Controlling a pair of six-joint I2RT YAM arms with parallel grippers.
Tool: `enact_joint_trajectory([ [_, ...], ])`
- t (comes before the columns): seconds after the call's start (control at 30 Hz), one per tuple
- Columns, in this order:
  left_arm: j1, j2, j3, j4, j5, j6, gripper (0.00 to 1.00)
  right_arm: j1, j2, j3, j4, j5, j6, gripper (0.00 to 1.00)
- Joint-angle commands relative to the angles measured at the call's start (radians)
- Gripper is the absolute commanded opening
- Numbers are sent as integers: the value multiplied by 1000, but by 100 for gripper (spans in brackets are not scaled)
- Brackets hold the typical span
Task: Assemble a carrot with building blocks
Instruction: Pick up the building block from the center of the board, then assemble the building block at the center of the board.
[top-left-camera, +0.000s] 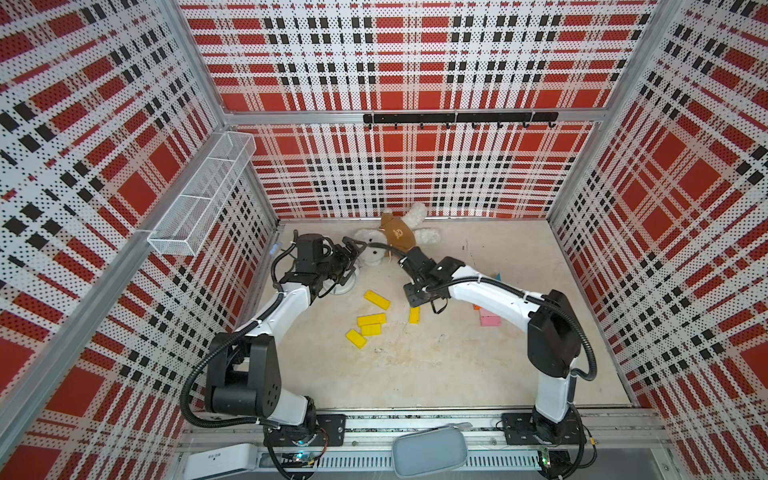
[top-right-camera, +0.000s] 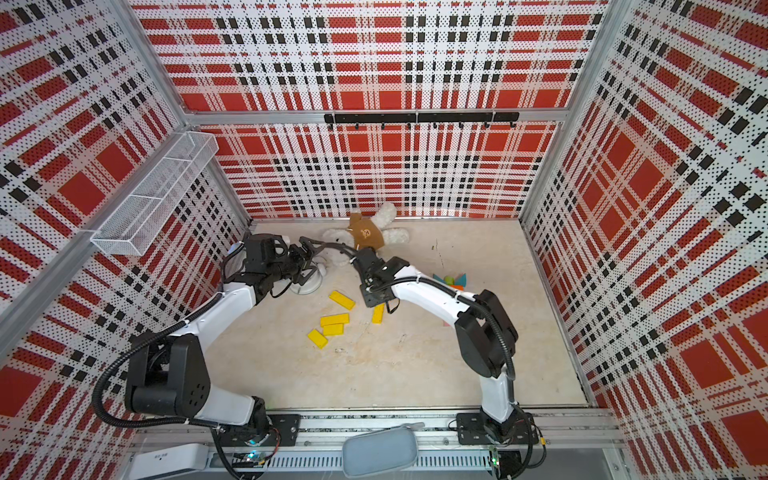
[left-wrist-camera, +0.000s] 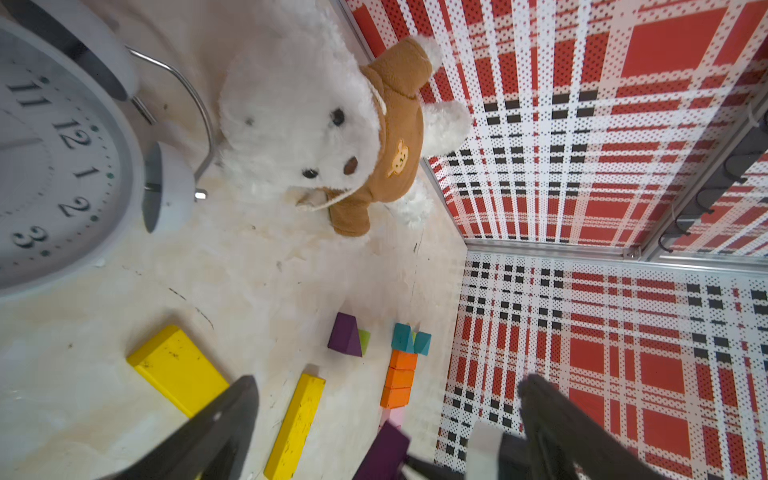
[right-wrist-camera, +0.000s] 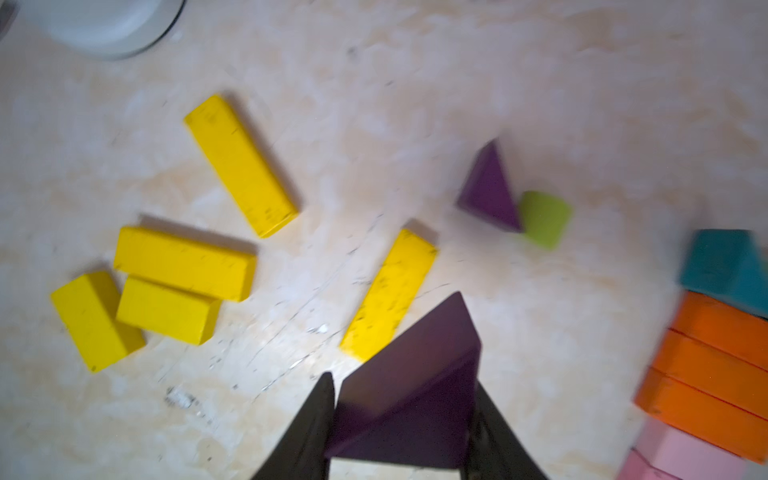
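Your right gripper (right-wrist-camera: 403, 386) is closed narrow on a purple triangle (right-wrist-camera: 415, 357), with 1 black finger on an edge and 1 on the side opposite and the block held clear of the table (right-wrist-camera: 415, 104). Your left gripper (left-wrist-camera: 387, 379) is spread wide and empty. It hangs beside the white alarm clock (left-wrist-camera: 50, 166) and the plush bear (left-wrist-camera: 291, 124), well apart from the build.

The carrot lies flat near your right arm. 2 teal triangles (right-wrist-camera: 727, 270) form the leaves and touch a row of 3 orange blocks (right-wrist-camera: 715, 361), with pink blocks (right-wrist-camera: 685, 453) at the far end. A loose purple triangle (right-wrist-camera: 492, 195) touches a lime-green cylinder (right-wrist-camera: 544, 218), between the carrot and 5 scattered yellow blocks (right-wrist-camera: 241, 166).

The step in hand, as judged, is carrying the held triangle to the carrot, most likely to the pink end as its point.
- Pass above the loose purple triangle and the cylinder.
- Turn the wrist so that a flat face meets the last pink block squarely and the apex points away from the leaves.
- Set it down just beside the row, then ease it into contact.
- Open only once it is seated: the row looks merely laid together, and a nudge would likely shift it.

The blocks look like painted wood, matt and hard-edged, and the yellow ones carry dark scuffs. A triangle's sloping faces would give fingers little purchase, so your hold on an edge and the side opposite may be weak. The table is pale, mottled and scratched.
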Motion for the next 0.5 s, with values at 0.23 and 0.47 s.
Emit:
enact_joint_trajectory([
  [0.23,-209,11,16,-4,2,45,100,-203,24,-13,-4,17,8,41],
  [0.47,-292,58,31,-12,25,56,100,-256,103,13,8,-8,2,41],
])
